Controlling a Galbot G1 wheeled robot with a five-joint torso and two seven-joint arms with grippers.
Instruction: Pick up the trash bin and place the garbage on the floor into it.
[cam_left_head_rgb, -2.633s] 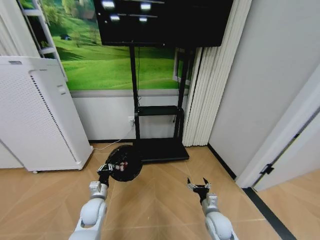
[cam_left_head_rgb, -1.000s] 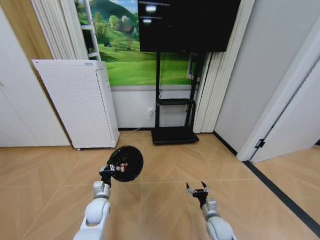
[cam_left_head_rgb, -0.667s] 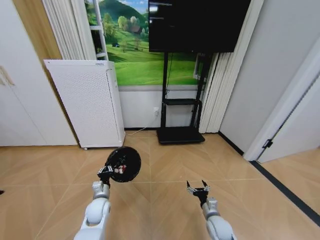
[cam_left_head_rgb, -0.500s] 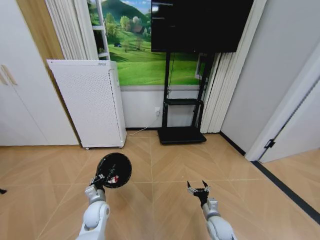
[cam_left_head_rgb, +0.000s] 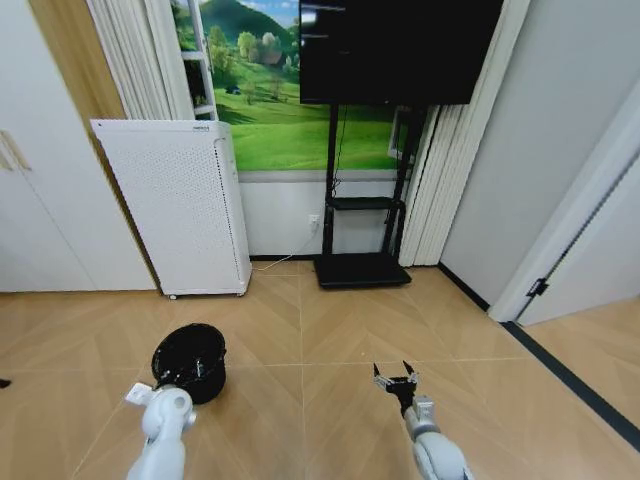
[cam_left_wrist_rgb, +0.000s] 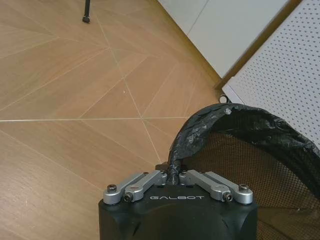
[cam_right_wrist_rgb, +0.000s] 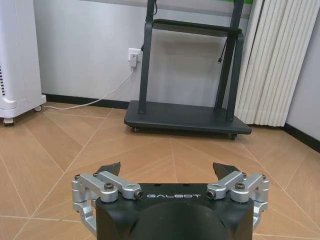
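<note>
My room is evenly and brightly lit. Ceiling lights glare off the dark television screen (cam_left_head_rgb: 400, 45). Walls and door frames bow outward at my head view's edges. Soft shadows lie under the trash bin (cam_left_head_rgb: 190, 360).

left arm: low at the robot's left, wrist bent down | left gripper (cam_left_wrist_rgb: 174, 176): fingers pinched together on the bin (cam_left_wrist_rgb: 240, 150) rim | right arm: reaching forward, low | right gripper (cam_left_head_rgb: 397, 378): fingers spread apart, holding nothing
</note>
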